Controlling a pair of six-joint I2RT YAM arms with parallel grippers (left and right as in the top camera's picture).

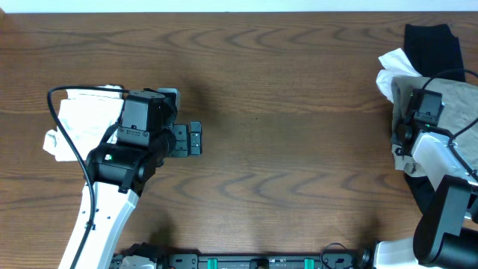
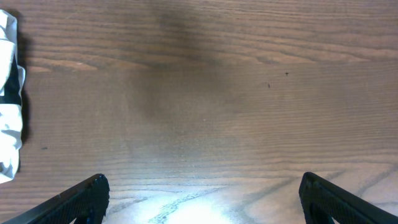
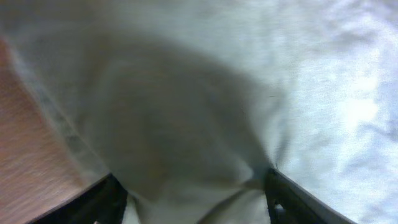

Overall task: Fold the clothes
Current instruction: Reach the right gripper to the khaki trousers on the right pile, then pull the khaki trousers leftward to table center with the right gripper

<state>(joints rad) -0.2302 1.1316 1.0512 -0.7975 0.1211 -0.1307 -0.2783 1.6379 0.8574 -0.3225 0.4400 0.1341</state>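
A folded white cloth [image 1: 81, 123] lies at the table's left, and its edge shows in the left wrist view [image 2: 9, 99]. My left gripper [image 1: 193, 140] is open and empty over bare wood [image 2: 199, 202], just right of that cloth. A pile of clothes sits at the right edge: a black garment [image 1: 429, 46], a white one [image 1: 394, 69] and a pale grey one [image 1: 457, 104]. My right gripper [image 1: 403, 140] is down on the pale grey garment [image 3: 205, 106]. Its jaws [image 3: 194, 198] are open with bunched fabric between the fingers.
The brown wooden table [image 1: 299, 134] stretches between the two arms. The left arm's black cable [image 1: 56, 112] loops over the white cloth. More dark fabric [image 1: 422, 190] lies under the right arm near the table's right edge.
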